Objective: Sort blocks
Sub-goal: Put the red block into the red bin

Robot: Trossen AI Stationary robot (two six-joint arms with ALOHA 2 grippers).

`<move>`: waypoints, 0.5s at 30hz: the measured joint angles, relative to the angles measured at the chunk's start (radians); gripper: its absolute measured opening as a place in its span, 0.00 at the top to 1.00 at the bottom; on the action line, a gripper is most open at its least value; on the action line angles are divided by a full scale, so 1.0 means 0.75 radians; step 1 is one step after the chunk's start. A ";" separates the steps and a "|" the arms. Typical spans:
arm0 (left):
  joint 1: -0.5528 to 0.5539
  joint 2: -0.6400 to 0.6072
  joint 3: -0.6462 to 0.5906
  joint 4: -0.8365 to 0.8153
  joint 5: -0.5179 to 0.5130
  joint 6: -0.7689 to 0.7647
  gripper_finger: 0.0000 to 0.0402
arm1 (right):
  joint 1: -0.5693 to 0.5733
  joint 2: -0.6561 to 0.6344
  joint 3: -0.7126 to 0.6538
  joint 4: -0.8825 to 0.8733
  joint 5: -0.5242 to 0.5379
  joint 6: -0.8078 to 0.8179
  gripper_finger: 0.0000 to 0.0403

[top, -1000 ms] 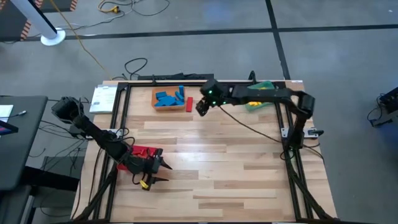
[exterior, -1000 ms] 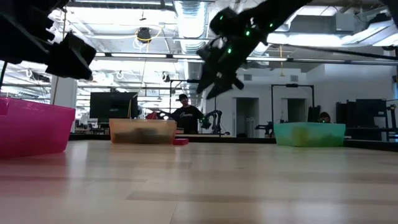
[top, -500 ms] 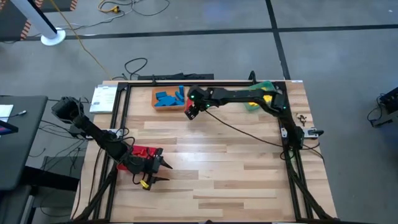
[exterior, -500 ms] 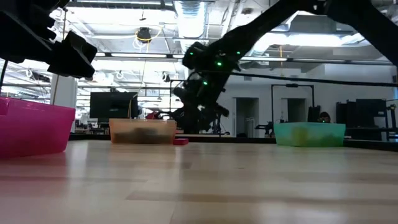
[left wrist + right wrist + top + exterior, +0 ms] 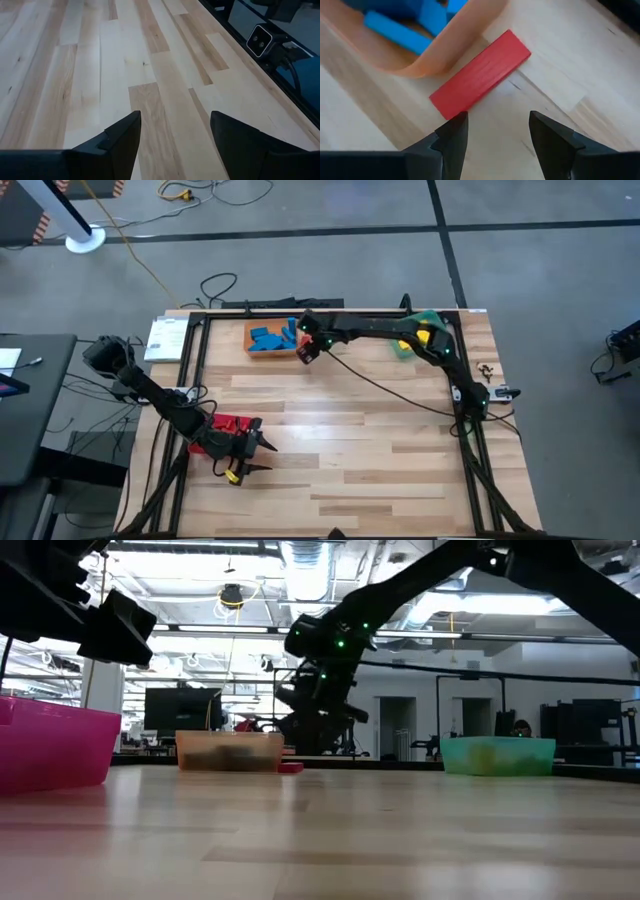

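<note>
High view: sorting looks nearly done. Blue blocks (image 5: 270, 338) lie heaped in the orange bin (image 5: 249, 352); yellow blocks (image 5: 422, 337) show in the green bin (image 5: 403, 351), well apart from the orange bin along the same edge; the red bin (image 5: 228, 424) sits well apart from the orange bin, toward the near corner of the tabletop (image 5: 350, 440). One red block (image 5: 304, 348) lies flat just outside the orange bin's wall; it is the only stray I can find. The right pincer (image 5: 310, 352) hangs over it. The left pincer (image 5: 262, 456) waits beside the red bin.

Low view: orange bin translucent, contents blurred. Red block (image 5: 290, 768) a thin slab on the wood just beside it, right arm above. Red bin reads glossy pink.

Left wrist view: left pincer (image 5: 172, 137) fingers apart, nothing between; bare pale planks with visible grain.

Right wrist view: right pincer (image 5: 495, 132) fingers apart, not yet on anything. Red block (image 5: 480, 74) is a flat rectangular bar, matte, fine lengthwise striations, touching or nearly touching the orange bin's thin curved wall (image 5: 450, 47). Blue bars inside have the same shape and a smooth finish.

Remaining, by my judgement: grasp the red block, carry it to the red bin.
</note>
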 joint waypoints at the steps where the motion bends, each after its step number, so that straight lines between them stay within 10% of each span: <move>1: 0.000 0.000 0.000 0.000 0.000 0.005 0.41 | -0.007 -0.001 0.000 -0.008 -0.031 0.010 0.45; 15: 0.003 -0.001 0.000 0.003 -0.121 0.022 0.41 | 0.006 -0.011 0.073 -0.190 -0.342 -0.085 0.45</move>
